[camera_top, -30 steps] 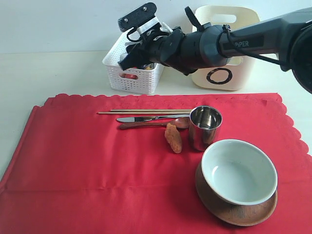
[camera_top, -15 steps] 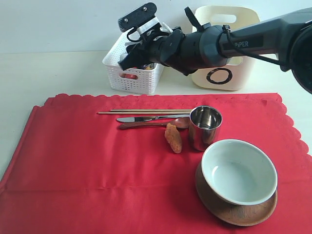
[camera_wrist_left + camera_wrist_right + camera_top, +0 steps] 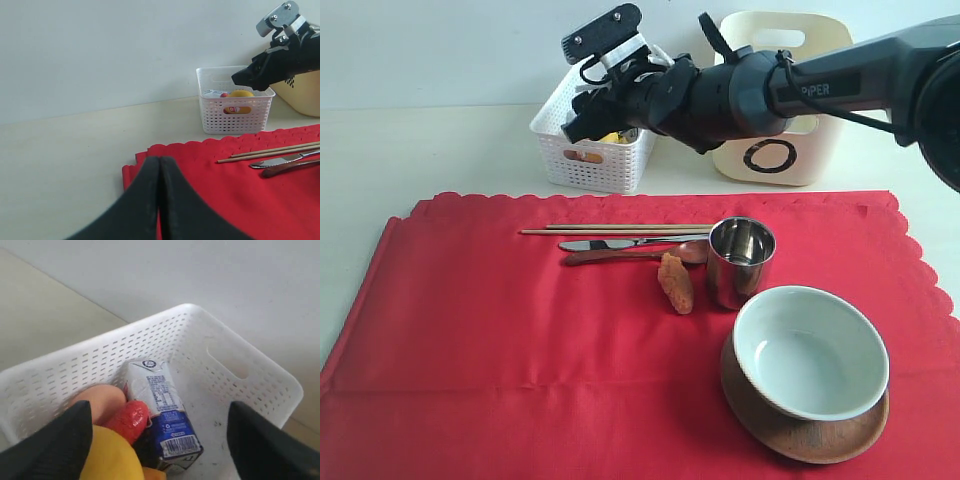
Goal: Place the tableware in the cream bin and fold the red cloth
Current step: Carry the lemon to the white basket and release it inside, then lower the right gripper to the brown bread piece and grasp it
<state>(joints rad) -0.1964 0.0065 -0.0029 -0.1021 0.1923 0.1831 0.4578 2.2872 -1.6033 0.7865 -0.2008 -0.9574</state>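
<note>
The red cloth (image 3: 520, 330) lies flat on the table. On it lie the wooden chopsticks (image 3: 620, 229), a metal knife (image 3: 605, 244) and a dark wooden spoon (image 3: 630, 255). A steel cup (image 3: 741, 262) stands beside them, and a pale bowl (image 3: 810, 352) sits on a brown wooden plate (image 3: 800, 432). The cream bin (image 3: 780, 125) stands at the back right. My right gripper (image 3: 584, 122) reaches across over the white basket (image 3: 588, 160). Its jaws (image 3: 159, 407) are open above the carton (image 3: 162, 410) and hold nothing. My left gripper (image 3: 159, 161) is shut and empty near the cloth's left edge.
In the basket lie a yellow lemon (image 3: 112, 455), a red-wrapped piece (image 3: 131, 420) and a pale egg (image 3: 102, 399) next to the carton. An orange-brown food piece (image 3: 675, 283) rests on the cloth by the cup. The right arm (image 3: 820, 85) spans the space in front of the cream bin.
My right jaws have opened wider over the basket. Yellow now shows through the basket's front cut-out where red showed before. Neither arm has shifted.
</note>
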